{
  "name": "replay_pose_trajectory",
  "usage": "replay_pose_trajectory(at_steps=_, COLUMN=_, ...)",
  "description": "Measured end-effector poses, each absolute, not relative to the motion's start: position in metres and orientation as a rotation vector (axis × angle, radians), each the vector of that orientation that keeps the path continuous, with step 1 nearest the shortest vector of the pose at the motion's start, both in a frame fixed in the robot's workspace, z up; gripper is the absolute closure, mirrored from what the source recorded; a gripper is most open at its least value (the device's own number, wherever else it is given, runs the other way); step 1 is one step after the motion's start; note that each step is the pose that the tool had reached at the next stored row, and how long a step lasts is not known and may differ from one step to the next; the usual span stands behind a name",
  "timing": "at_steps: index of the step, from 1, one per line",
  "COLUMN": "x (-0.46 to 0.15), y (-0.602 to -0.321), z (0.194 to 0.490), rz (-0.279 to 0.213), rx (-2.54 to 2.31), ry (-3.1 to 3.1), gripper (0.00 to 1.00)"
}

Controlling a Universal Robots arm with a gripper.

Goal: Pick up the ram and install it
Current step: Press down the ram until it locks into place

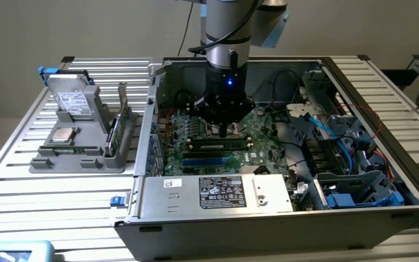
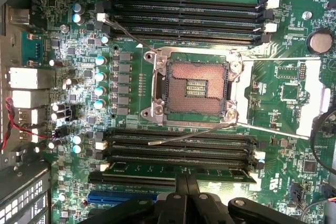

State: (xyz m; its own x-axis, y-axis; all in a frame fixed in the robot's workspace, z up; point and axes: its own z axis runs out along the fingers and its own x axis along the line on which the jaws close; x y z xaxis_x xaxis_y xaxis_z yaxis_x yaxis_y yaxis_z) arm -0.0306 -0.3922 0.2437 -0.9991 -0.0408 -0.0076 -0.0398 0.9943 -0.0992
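So the arm is reaching down into the open PC case (image 1: 384, 180) that lies on its side on the slatted desk (image 1: 42, 191); the end effector (image 1: 226, 132) sits right over the motherboard (image 1: 195, 131), fingers pressed together with their tips right at the top edge of the ram (image 1: 220, 146); from the exterior view the ram looks like it's lying along one of the slots, just below the CPU socket area; in the wrist view you can see the same stick, the ram (image 2: 157, 170), a long green strip sitting in the slot next to the row of black memory slots (image 2: 178, 148), with the closed fingers (image 2: 181, 187) coming down on its middle; can't tell whether it's fully seated or just resting in there; the bare CPU socket (image 2: 193, 88) is open with its lever arm swung out; off on the exterior view's left there's a grey parts holder (image 1: 82, 147) on the desk with a hard drive (image 1: 72, 101), a CPU (image 1: 65, 135) and a couple of upright cards (image 1: 122, 123) standing in it.
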Motion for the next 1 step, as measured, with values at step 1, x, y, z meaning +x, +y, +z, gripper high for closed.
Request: replay_pose_trajectory(at_steps=1, x=-0.0306, y=-0.3922, z=0.2437, rz=-0.155, rx=-0.063, ry=3.128, gripper=0.89)
